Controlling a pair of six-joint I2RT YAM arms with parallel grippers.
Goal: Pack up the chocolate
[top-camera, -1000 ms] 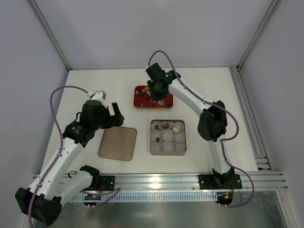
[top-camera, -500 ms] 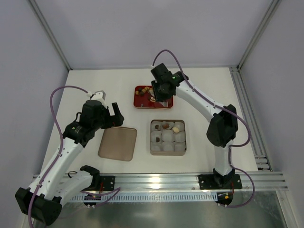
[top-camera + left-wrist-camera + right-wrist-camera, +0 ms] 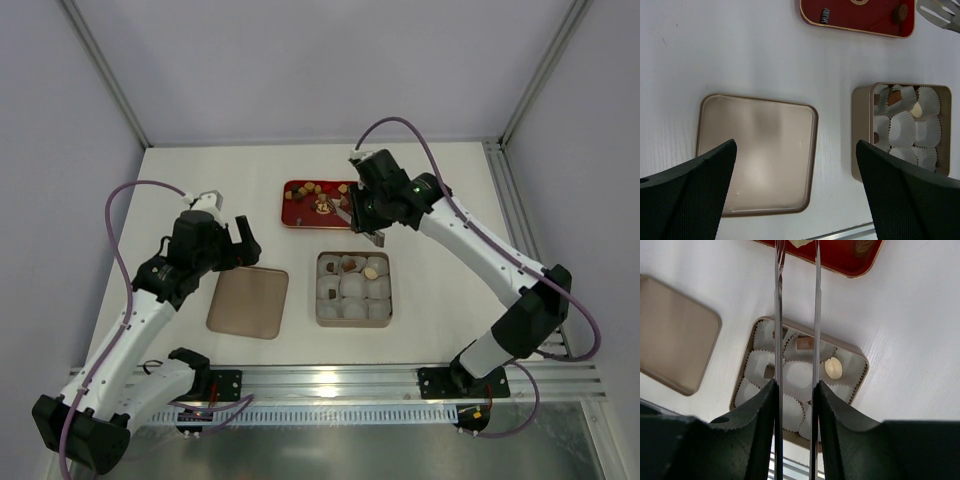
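Tan lid (image 3: 757,155), red tray (image 3: 860,17)

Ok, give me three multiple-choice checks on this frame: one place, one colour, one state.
1. Where is the lid? A. left of the box B. on the box C. off the table
2. What colour is the tray? A. blue B. red C. green
3. The right pincer is: A. open and empty B. shut on the lid C. shut on tongs

Key: 1 A, the lid lies flat beside the box, apart from it. 2 B, the tray shows red in every view. 3 C, the wrist view shows the two metal blades clamped between the fingers.
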